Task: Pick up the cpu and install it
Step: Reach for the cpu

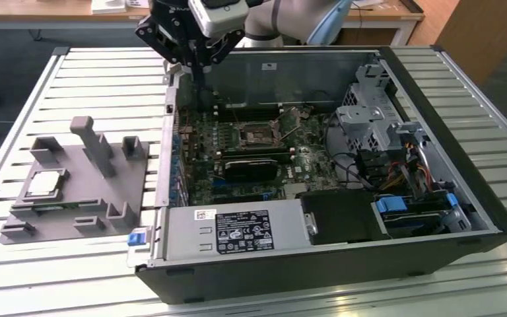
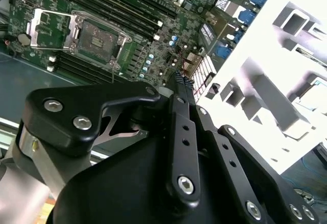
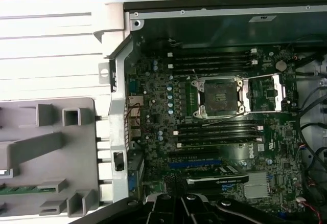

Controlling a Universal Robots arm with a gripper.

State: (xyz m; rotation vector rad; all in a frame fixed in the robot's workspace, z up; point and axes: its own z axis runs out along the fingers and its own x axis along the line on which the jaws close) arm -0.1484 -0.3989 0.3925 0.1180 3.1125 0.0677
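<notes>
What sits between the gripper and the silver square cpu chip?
Between gripper and cpu, exterior view: metal case side wall, white table slats, grey plastic fixture posts.

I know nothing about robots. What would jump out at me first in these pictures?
The opened computer case fills the middle of the slatted table, its green motherboard laid bare with an empty socket near its centre. The black gripper hangs over the case's far corner on the exterior view's left. On that side, a grey holder carries the shiny cpu.
</notes>
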